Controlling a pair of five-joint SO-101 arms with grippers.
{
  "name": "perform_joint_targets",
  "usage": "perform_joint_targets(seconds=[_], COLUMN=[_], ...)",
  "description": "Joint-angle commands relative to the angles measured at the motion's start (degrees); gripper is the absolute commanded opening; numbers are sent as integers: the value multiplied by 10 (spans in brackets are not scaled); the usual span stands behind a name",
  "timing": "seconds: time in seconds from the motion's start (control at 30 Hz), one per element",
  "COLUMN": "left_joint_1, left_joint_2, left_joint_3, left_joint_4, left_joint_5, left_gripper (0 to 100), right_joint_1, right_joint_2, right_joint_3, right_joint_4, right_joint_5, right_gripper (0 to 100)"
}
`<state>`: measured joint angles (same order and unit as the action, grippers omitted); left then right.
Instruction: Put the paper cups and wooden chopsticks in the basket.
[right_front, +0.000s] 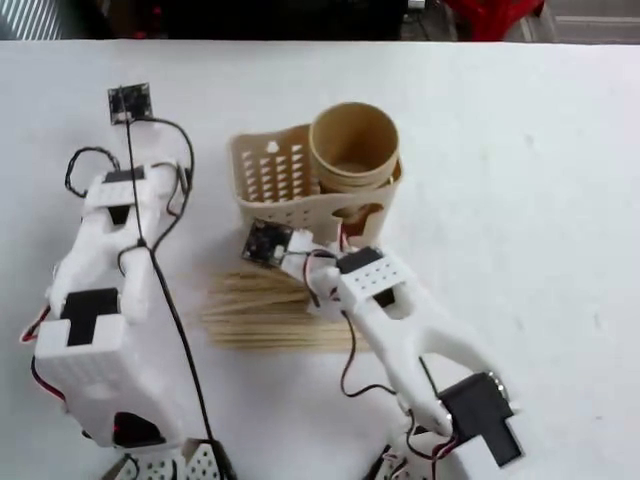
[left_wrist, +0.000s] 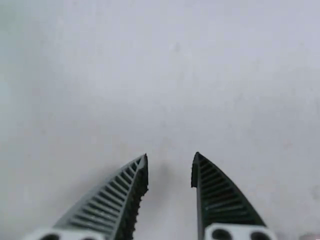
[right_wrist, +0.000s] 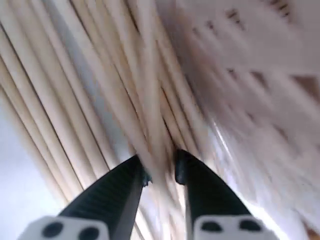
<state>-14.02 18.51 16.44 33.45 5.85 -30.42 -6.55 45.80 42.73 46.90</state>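
Left arm (right_front: 100, 290) and right arm (right_front: 400, 320): white printed plastic shells, black servo blocks (right_front: 478, 408), thin red and black cables (right_front: 347, 365), small black square camera boards (right_front: 130, 103) (right_front: 267, 242); left gripper (left_wrist: 170, 156) fingers (left_wrist: 125, 195) dark, ribbed, tapering, on white screw-holed bases.

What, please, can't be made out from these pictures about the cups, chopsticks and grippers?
How many paper cups are stacked in the basket: high view, the top cup hides any beneath.
Whether the right gripper holds any chopsticks: blurred in the right wrist view, covered by its arm in the high view.
One end of the chopsticks: high view, under that arm.
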Motion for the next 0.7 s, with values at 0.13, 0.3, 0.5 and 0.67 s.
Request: perform_joint_targets(seconds=[0.13,0.3,0.5,0.67], left_joint_1=[11,11,11,11], left_joint_2=[-5,-5,-5,-5], left_joint_3=[-29,-29,-29,-27], left_joint_4=[1,2,2,2], left_joint_5=[-6,-6,-6,-6], left_gripper=[158,158,158,158], right_joint_1=[7,7,4,3], right_joint_2=[-58,-103,-133,-94], right_joint_3=[-7,-7,-3,14], right_joint_4=[29,55,88,68], right_joint_5=[-23,-32,13,56], right_gripper=[16,16,15,101])
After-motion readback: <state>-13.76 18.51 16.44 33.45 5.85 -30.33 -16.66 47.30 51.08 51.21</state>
